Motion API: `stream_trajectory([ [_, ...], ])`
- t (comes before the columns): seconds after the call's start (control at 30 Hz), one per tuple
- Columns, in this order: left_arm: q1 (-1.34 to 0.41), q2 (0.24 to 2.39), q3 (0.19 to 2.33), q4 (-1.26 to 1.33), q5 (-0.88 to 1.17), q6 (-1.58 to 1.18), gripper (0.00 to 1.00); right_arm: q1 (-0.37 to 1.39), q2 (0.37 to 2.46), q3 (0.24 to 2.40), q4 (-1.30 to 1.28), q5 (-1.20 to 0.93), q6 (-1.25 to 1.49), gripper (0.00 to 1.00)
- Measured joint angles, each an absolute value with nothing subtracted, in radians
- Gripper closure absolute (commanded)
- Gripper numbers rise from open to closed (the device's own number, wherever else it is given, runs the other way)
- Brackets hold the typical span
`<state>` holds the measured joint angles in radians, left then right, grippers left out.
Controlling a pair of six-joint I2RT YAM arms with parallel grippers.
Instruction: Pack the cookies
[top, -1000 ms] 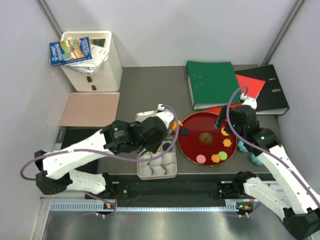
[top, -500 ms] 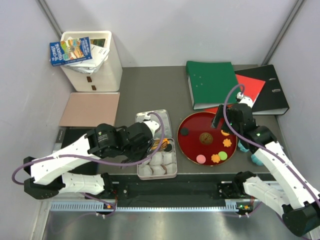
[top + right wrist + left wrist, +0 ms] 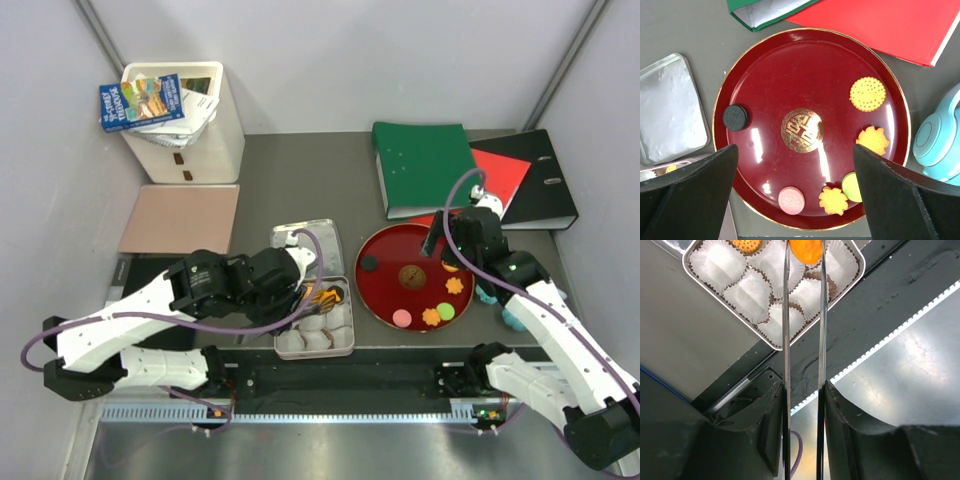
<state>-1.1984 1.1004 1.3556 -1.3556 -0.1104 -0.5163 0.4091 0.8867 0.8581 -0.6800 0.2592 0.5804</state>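
Observation:
My left gripper [image 3: 804, 245] is shut on an orange cookie [image 3: 807, 250] and holds it over the metal tin [image 3: 771, 343] of white paper cups; in the top view the gripper [image 3: 322, 296] is above the tin's far end [image 3: 348, 345]. One orange round cookie [image 3: 746, 244] lies in a cup. My right gripper [image 3: 797, 200] is open and empty above the red plate [image 3: 790, 65]. On the plate lie a black cookie [image 3: 735, 117], an orange round [image 3: 867, 94], two orange flowers [image 3: 873, 140], a green [image 3: 852, 186] and a pink [image 3: 791, 199].
The plate's centre bears a gold emblem [image 3: 802, 129]. The tin's lid [image 3: 300, 238] lies left of the plate. Turquoise headphones [image 3: 940, 140] sit right of it. Green [image 3: 425, 165], red [image 3: 505, 170] and black binders [image 3: 550, 185] lie behind. A white bin [image 3: 190, 135] stands far left.
My left gripper has drawn back from the plate's left edge to above the tin, with the orange cookie in it. My right gripper has shifted slightly left over the plate.

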Motion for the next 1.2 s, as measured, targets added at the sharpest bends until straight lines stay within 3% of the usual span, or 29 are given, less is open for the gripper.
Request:
stream_trajectory([
  [0.43,-1.198,1.065,1.238,-1.359,-0.146,-0.581,0.68,0.409,0.904,0.857,-0.679,0.242,0.580,0.04],
  [0.8,-1.198,1.091,1.229,-1.362,-0.181,-0.590,0.42,0.409,0.904,0.844,-0.680,0.241,0.580,0.04],
  [1.2,-1.198,1.124,1.298,-1.367,-0.226,-0.590,0.41,0.409,0.904,0.844,-0.680,0.241,0.580,0.04],
])
